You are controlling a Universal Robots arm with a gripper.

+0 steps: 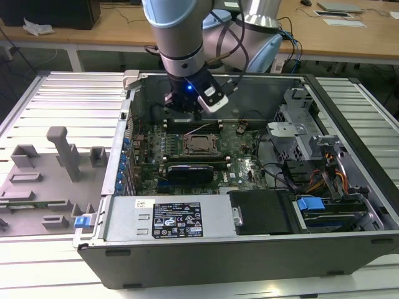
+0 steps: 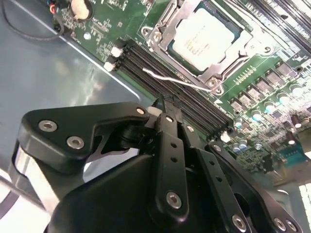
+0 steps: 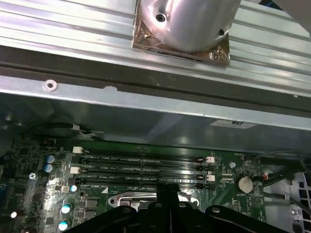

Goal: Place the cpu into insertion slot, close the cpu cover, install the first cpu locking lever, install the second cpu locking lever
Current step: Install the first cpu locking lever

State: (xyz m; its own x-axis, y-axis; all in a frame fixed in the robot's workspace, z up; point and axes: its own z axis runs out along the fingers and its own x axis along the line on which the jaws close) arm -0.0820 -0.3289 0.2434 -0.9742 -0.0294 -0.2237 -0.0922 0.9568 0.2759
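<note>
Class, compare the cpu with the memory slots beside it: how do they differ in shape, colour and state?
The cpu is square; the memory slots are long and narrow. The cpu is silver; the slots are black. The cpu is seated; the slots look empty. Both sit on the green board.

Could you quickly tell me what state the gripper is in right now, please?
Gripper: closed, holding nothing, its tips close to the memory slots.
</note>
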